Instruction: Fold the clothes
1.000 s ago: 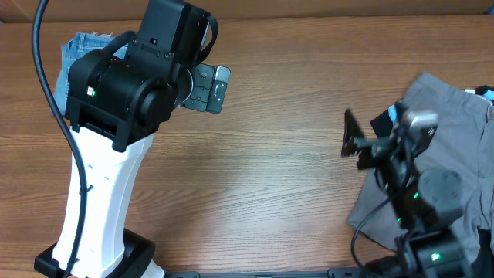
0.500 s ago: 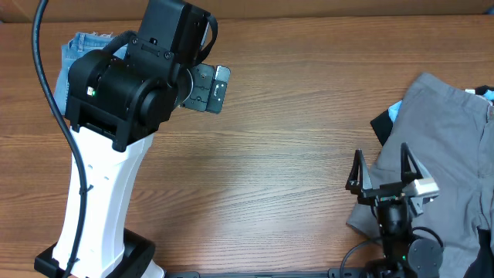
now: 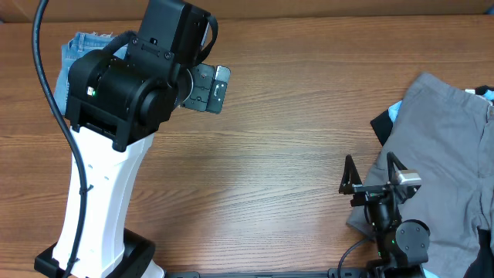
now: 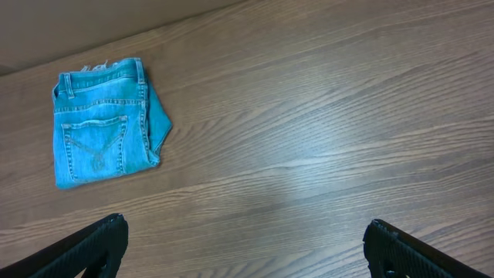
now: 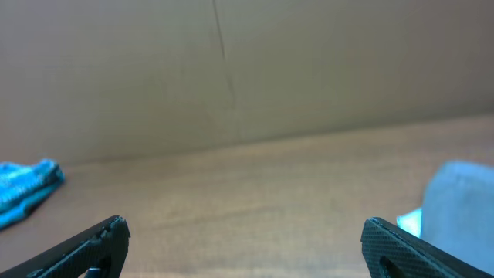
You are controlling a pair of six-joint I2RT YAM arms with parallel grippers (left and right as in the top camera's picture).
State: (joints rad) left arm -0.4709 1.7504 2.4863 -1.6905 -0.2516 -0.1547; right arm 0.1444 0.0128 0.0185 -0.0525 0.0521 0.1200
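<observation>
The light-blue denim jeans (image 4: 100, 123) lie folded into a small rectangle at the table's far left, a stitched back pocket facing up. In the overhead view only their corner (image 3: 77, 45) shows behind my raised left arm (image 3: 123, 85). My left gripper (image 4: 245, 228) is open, high over bare wood, to the right of the jeans. My right gripper (image 3: 372, 176) is open and empty at the front right, beside the grey trousers (image 3: 448, 131). In the right wrist view the right gripper (image 5: 245, 225) looks across the table, with the jeans (image 5: 27, 189) far to the left.
The grey trousers lie crumpled at the right edge over a black piece (image 3: 381, 123) and a pale-blue piece (image 3: 396, 110). A brown cardboard wall (image 5: 231, 69) stands along the back of the wooden table (image 3: 293, 154). The left arm's white base (image 3: 96, 224) is at the front left.
My right arm has come down by the edge of the grey pile, still facing across the table, jaws open throughout. The left arm has not moved.
</observation>
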